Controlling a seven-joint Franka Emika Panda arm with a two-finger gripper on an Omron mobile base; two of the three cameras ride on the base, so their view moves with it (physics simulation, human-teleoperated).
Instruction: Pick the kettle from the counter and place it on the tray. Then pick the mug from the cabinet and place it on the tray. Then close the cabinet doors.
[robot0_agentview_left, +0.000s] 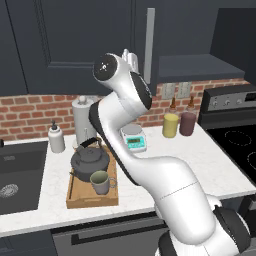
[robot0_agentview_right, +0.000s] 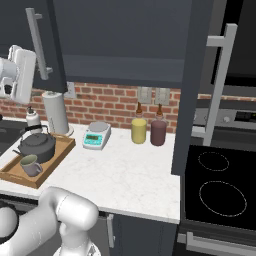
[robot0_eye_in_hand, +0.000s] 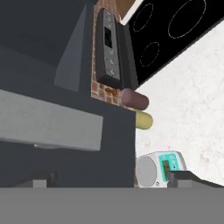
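The squat, round dark grey kettle (robot0_agentview_left: 89, 160) with its black arched handle sits inside the shallow light-brown wooden tray (robot0_agentview_left: 80, 199), toward the tray's far end, and the small grey-green ceramic mug (robot0_agentview_left: 100, 182) stands in the same tray just in front of the kettle, near the tray's front rim. The tray lies on the white marbled stone table (robot0_agentview_right: 130, 170) toward its left end, close to the front edge and beside the sink. Both placing steps therefore appear complete; in my judgement the step in hand is closing the doors of the dark navy wall cabinet (robot0_agentview_right: 130, 45). The two-finger tool (robot0_agentview_right: 16, 75) is raised high at the left tall navy panelled door (robot0_agentview_right: 42, 45), next to its long vertical silver bar handle (robot0_agentview_right: 38, 44); its fingers stand wide apart and carry nothing. The right tall navy door (robot0_agentview_right: 192, 85) stands swung out over the right end of the table, near the black cooktop. From the hand camera a door panel edge lies close ahead, with a small white digital scale (robot0_eye_in_hand: 159, 168) on the table beyond. The next move calls for setting the tool against the outer face or handle of the left door and pushing it toward the cabinet front, then the same for the right door. Whether the tool already touches the left door cannot be told.
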